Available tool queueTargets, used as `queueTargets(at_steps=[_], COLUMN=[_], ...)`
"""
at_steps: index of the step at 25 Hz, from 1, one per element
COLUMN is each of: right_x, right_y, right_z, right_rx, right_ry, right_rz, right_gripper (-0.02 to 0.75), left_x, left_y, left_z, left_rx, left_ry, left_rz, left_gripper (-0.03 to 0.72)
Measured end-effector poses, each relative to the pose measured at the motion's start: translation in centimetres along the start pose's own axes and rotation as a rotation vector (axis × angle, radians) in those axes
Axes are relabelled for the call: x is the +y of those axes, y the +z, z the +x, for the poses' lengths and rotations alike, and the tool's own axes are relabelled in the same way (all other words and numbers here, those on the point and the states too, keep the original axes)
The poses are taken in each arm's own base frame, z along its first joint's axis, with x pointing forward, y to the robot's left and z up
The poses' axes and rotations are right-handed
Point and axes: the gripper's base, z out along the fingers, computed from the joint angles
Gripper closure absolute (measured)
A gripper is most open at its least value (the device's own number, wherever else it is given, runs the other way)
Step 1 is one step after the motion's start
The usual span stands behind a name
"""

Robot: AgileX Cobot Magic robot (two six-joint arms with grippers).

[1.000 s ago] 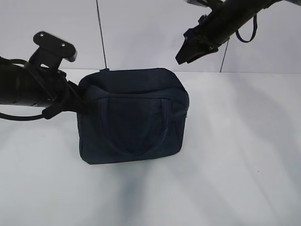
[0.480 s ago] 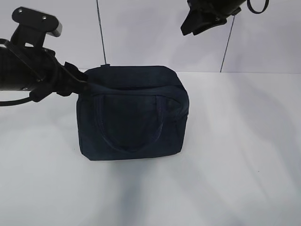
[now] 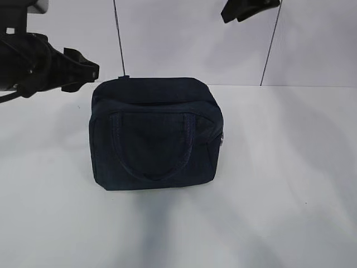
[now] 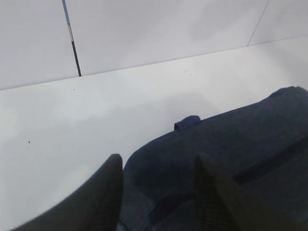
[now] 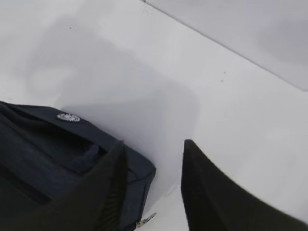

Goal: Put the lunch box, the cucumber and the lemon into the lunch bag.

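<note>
**On the worktop: bag shut, both claws clear of it**

On the near worktop (image 3: 268,223) in front of you there is nothing but bare white surface. Mid-table stands the lunch bag (image 3: 156,134), upright on its base, one loop handle lying flat against the near face. Its top looks closed, so the lunch box, cucumber and lemon are nowhere to be seen; you can judge they are inside, but no view confirms it.

Farther back, the left claw (image 3: 83,70) hangs just left of the bag's upper far corner, not touching it. The right claw (image 3: 245,10) sits high at the top edge of the exterior view, well apart from the bag. That spacing reads as both arms standing off from a finished load.

The wrist views give you what the exterior view cannot. The left wrist view shows the left claw's fingers (image 4: 103,192) parted with nothing between them, over the bag's top and a small fabric tab (image 4: 186,122). The right wrist view shows that claw likewise spread and empty, plus the silver zipper pull (image 5: 145,220) at the bag's end.
</note>
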Motion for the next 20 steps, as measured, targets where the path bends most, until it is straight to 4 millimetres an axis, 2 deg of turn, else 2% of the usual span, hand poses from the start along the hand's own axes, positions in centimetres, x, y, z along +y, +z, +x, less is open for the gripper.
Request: queueTargets(at_steps=[4, 7, 11, 16, 20], right_x=[2.2, 4.7, 7.3, 7.7, 8.4], right_y=[-1.2, -1.0, -0.1, -0.4, -3.6], right_z=[-1.6, -2.4, -2.2, -1.3, -1.4], right_rx=[-0.093, -0.104, -0.035, 0.091, 0.051], right_ry=[-0.088, -0.184, -0.264, -0.288, -0.286], right_rz=[0.087, 0.139, 0.164, 0.226, 0.253], right_gripper=[0.447, 0.475, 0.484, 0.484, 0.485], left_x=[0.0, -0.2, -0.4, -0.3, -0.2], left_y=[-0.5, -0.5, -1.3, -3.2, -3.5], left_z=[-0.4, -0.4, -1.0, -2.2, -2.4], left_rx=[-0.019, -0.020, -0.047, -0.112, -0.124], left_ry=[-0.053, -0.095, -0.107, -0.110, -0.111], left_rz=[0.003, 0.018, 0.036, 0.042, 0.040], left_gripper=[0.349, 0.349, 0.348, 0.349, 0.348])
